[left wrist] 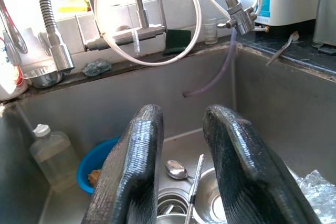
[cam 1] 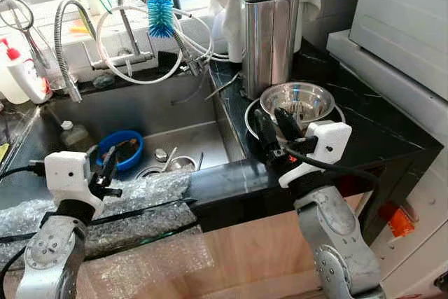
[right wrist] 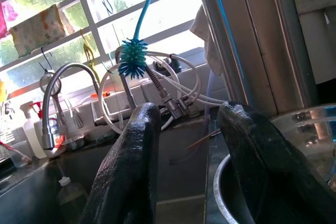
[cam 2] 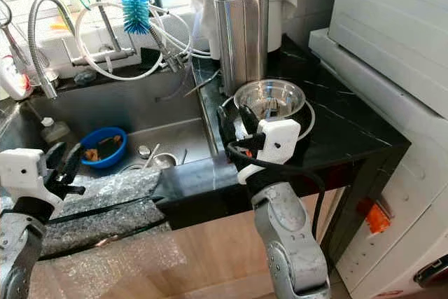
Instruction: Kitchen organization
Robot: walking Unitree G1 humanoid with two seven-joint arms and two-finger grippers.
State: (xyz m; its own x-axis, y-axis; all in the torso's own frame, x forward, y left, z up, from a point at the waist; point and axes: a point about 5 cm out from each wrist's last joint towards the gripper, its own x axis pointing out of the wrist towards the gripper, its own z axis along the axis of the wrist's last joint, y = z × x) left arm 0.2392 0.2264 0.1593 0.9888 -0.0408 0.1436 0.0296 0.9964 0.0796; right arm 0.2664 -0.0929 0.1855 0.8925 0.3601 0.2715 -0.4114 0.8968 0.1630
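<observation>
**Steel bowl just ahead of the right hand**

The right hand (cam 1: 275,125), its fingers wide and holding nothing, hovers at the near rim of the steel bowl (cam 1: 297,100) on the black counter (cam 1: 364,120). The left hand (cam 1: 106,166), fingers apart and empty, hangs over the sink (cam 1: 140,113).

sink (cam 1: 140,113) sits left of the counter (cam 1: 364,124). in it you've got a bowl (cam 1: 120,149) with a bottle (cam 1: 72,133) to its left. on the counter, the knife block (cam 1: 269,33) stands behind a metal bowl (cam 1: 297,101). taps (cam 1: 129,50) run behind the sink.
</observation>
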